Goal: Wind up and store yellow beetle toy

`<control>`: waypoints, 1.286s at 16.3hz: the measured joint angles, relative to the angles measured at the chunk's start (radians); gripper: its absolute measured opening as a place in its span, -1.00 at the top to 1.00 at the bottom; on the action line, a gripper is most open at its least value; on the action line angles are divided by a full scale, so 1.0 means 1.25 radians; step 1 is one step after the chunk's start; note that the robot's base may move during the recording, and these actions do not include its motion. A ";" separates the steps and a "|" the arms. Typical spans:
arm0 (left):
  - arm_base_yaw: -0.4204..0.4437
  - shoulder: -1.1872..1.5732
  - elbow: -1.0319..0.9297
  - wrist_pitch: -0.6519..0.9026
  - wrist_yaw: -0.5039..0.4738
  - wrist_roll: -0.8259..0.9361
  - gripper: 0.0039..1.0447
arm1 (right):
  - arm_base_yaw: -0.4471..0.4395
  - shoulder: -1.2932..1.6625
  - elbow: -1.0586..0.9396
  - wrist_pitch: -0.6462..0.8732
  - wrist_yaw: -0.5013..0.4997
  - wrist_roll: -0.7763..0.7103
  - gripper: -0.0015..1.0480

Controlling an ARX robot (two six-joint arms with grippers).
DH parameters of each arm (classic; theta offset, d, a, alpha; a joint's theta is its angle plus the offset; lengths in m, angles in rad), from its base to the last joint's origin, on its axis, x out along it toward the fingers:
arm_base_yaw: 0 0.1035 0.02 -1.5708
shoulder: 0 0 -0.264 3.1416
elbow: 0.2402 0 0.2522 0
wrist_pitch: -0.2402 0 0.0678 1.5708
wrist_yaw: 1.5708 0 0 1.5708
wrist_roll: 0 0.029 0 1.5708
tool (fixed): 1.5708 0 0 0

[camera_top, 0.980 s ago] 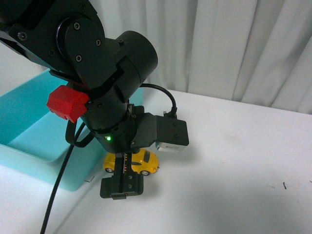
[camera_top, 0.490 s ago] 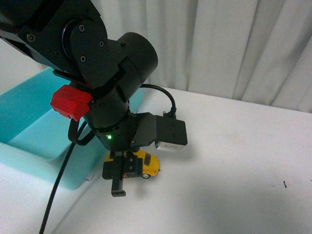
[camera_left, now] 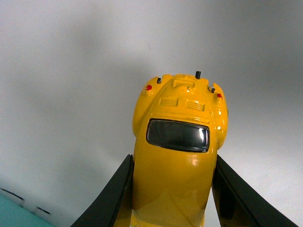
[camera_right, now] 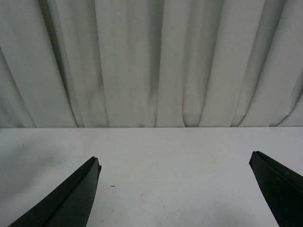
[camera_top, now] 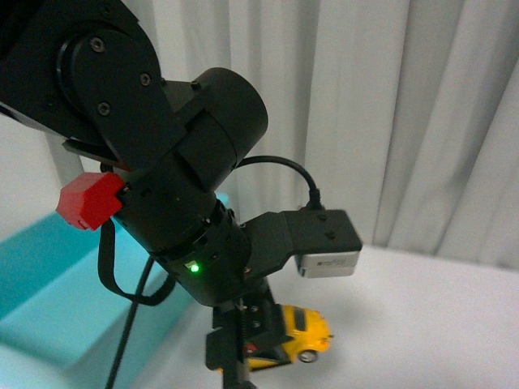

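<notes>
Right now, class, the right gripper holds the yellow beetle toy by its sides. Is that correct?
No. The left gripper holds the yellow beetle toy by its sides, as the left wrist view shows; the right gripper is open and empty.

You've got no readable text in any view. Only candidate is a faint dark print on the silver camera housing (camera_top: pixel 328 264), mounted on the wrist just above the left gripper (camera_left: pixel 173 161), and it's too small and blurred to make out.
</notes>
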 joint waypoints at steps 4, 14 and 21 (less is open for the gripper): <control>0.123 -0.161 0.116 0.009 0.142 -0.141 0.23 | 0.000 0.000 0.000 0.000 0.000 0.000 -0.87; 0.386 0.070 0.105 0.104 -0.203 -0.355 0.23 | 0.000 0.000 0.000 0.000 0.000 0.000 -0.87; 0.425 0.228 0.090 0.233 -0.305 -0.333 0.23 | 0.000 0.000 0.000 0.000 0.000 0.000 -0.87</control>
